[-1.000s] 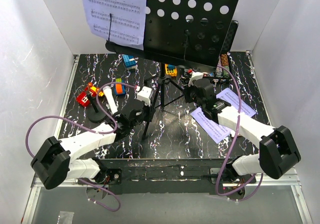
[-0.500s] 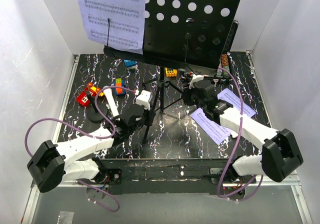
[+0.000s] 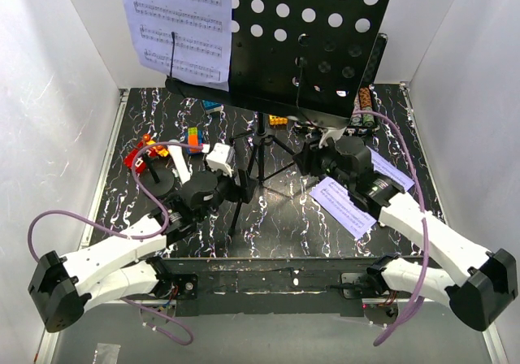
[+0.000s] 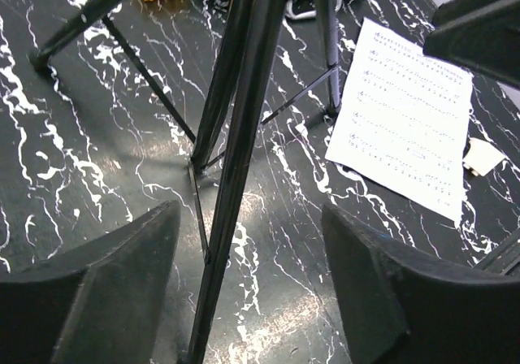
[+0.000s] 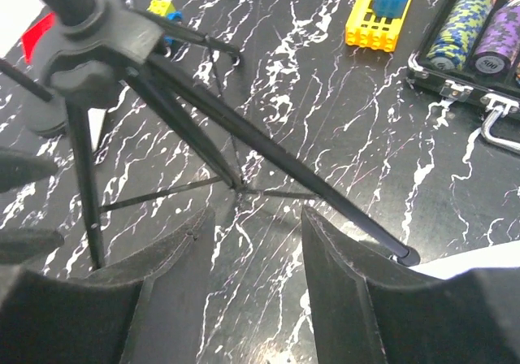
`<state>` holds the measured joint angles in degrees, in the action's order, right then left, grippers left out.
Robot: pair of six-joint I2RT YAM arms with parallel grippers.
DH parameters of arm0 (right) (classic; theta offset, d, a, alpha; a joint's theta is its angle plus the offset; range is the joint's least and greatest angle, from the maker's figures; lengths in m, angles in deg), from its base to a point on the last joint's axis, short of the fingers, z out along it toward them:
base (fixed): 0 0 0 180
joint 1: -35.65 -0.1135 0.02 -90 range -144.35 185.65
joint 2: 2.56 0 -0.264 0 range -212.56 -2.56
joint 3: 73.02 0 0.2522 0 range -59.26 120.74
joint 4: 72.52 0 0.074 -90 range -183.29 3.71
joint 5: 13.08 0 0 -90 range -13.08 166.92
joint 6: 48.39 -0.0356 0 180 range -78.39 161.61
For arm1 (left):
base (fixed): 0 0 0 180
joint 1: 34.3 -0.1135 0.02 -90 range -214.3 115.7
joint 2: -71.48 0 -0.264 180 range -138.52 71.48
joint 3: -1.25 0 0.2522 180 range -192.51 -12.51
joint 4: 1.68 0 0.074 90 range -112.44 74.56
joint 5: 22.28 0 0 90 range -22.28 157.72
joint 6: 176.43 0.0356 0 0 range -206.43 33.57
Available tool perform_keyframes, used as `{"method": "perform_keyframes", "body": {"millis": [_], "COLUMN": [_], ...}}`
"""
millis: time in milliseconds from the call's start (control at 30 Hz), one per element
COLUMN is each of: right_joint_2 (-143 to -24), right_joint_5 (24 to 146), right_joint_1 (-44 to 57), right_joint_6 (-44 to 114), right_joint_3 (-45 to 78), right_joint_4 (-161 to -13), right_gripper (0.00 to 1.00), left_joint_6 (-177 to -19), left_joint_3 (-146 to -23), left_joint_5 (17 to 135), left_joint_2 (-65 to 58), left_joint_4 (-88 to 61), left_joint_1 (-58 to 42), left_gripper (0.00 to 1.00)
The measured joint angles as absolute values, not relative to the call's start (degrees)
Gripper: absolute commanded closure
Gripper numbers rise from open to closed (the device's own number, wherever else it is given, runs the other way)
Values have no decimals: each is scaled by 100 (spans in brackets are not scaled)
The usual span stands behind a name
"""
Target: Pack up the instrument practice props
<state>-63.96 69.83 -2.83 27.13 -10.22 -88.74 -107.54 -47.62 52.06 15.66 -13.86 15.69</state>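
The music stand's black hole-punched desk (image 3: 313,39) stands at the back, with a sheet-music page (image 3: 175,27) leaning on its left half. Its tripod legs (image 3: 258,157) spread over the table's middle. My left gripper (image 4: 250,218) is open, and one tripod leg (image 4: 236,169) runs between its fingers, nearer the left one and ungripped. My right gripper (image 5: 258,218) is open just short of where the thin braces meet; a tripod leg (image 5: 276,149) crosses ahead of it. Two more printed pages (image 3: 345,205) lie flat under the right arm. The microphone (image 3: 180,165) sits on its round black base at the left.
An open case of poker chips (image 5: 479,39) lies at the back right. A yellow block with a blue piece (image 5: 382,10) lies near it, and more colourful blocks (image 3: 140,154) sit at the left. White walls close in three sides.
Both grippers have opened off the tripod legs. The stand's desk now sits a little lower and further left in the top view, and the right arm's base end has swung outward.
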Motion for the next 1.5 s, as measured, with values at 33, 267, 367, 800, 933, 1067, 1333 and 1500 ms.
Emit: {"method": "perform_keyframes", "body": {"millis": [33,267,367,800,933,1067,1333,1500], "right_joint_2": [-6287,-5308,-5033,-6287,-7011,-7629,-8488,-8654], "right_joint_5": [7000,7116,6768,4694,4401,4135,3553,3459], "right_joint_1": [-312,-1033,-2097,-4322,-4309,-4241,-3966,-3734], "right_joint_6": [2707,2864,3128,4344,4602,4722,4831,4855], "right_joint_3": [-1044,-2185,-2697,20,1555,2621,3856,4081], "right_joint_4": [-8918,-8780,-8789,-8536,-8232,-8131,-8155,-8149], "right_gripper": [46,47,47,39,30,25,22,22], "left_joint_6": [-10738,-10686,-10681,-10343,-10131,-9925,-9691,-9617], "left_joint_3": [-4824,-4939,-4985,-7648,-8714,-9073,-9894,-9892], "left_joint_5": [5219,5542,5582,4629,4320,4128,3630,3356], "left_joint_2": [1612,2963,3927,4062,3317,2989,2178,2091], "left_joint_4": [-1434,-2123,-2380,-3803,-3736,-3729,-3642,-3445], "left_joint_1": [1569,1572,1572,1572,1572,1574,1576,1576], "left_gripper": [23,2,2,2,2,14,31,26]}}
